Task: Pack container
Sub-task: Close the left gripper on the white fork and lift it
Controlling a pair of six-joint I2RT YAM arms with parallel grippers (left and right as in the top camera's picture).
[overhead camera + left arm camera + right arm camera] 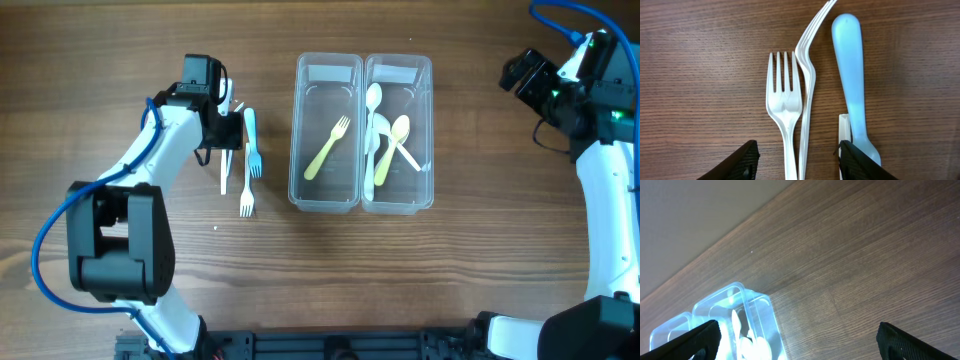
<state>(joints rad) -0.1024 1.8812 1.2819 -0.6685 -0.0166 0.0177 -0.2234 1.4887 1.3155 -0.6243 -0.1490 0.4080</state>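
Overhead, the container (312,190) sits mid-bench (480,250), with a yellow fork (327,146) in its 9 o'clock bin and spoons (385,140) in the other, so we judge it sorted by type. Loose forks (250,160) lie at its 9 o'clock beneath the left gripper (228,130).

Left wrist: our jaws sit half open astride a white fork (785,105), likely lining up a pickup.

Right wrist: the right gripper (797,340) gapes empty, out of the way.
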